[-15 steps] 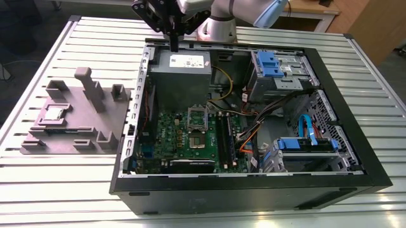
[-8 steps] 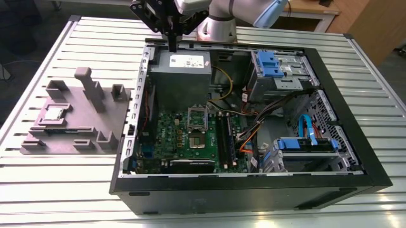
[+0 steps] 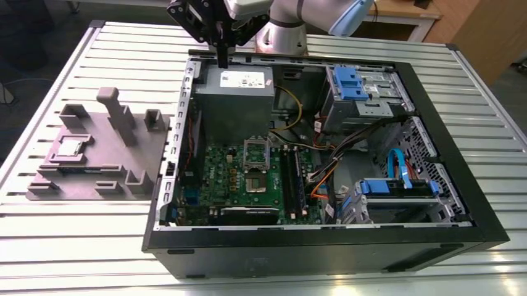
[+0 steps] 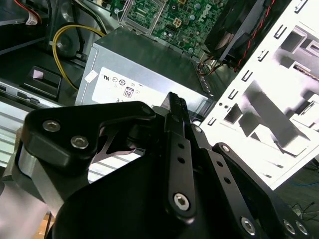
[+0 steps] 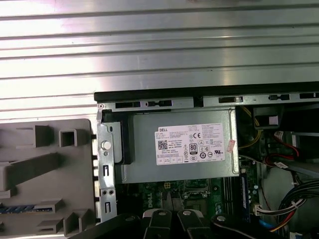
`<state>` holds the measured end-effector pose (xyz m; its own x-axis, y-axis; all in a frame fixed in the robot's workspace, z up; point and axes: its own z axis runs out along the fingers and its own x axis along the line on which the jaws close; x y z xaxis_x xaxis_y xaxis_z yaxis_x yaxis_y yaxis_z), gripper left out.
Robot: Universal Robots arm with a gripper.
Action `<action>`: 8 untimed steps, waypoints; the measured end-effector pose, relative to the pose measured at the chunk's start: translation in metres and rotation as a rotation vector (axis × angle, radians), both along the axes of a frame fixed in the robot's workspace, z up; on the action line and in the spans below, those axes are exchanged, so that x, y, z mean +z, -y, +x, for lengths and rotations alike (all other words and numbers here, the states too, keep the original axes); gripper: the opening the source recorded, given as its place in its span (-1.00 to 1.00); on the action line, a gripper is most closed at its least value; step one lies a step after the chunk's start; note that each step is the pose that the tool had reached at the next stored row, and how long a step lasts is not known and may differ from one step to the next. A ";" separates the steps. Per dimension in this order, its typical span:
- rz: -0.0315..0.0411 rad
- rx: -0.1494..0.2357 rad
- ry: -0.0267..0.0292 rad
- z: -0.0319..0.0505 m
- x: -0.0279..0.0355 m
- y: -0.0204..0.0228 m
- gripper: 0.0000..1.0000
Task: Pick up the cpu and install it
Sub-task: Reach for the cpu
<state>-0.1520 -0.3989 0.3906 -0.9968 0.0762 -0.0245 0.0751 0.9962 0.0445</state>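
pickup not yet begun: the tool (image 3: 223,63) hangs closed and empty above the power supply (image 3: 234,92). the cpu (image 3: 70,148) lies well apart from it on the grey fixture (image 3: 107,179), so grasping it calls for a reach and opened fingers.

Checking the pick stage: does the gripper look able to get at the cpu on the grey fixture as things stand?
Probably yes. The cpu lies uncovered on the grey fixture, outside the case. The gripper hangs over the power supply; the fixture's upright posts stand beside the cpu, not over it.
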 end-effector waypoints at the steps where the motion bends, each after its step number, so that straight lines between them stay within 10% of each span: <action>1: 0.0000 0.000 0.0000 -0.0001 0.0000 0.0000 -0.80; 8: -0.0001 0.000 -0.0001 -0.0020 -0.0004 0.0000 -0.80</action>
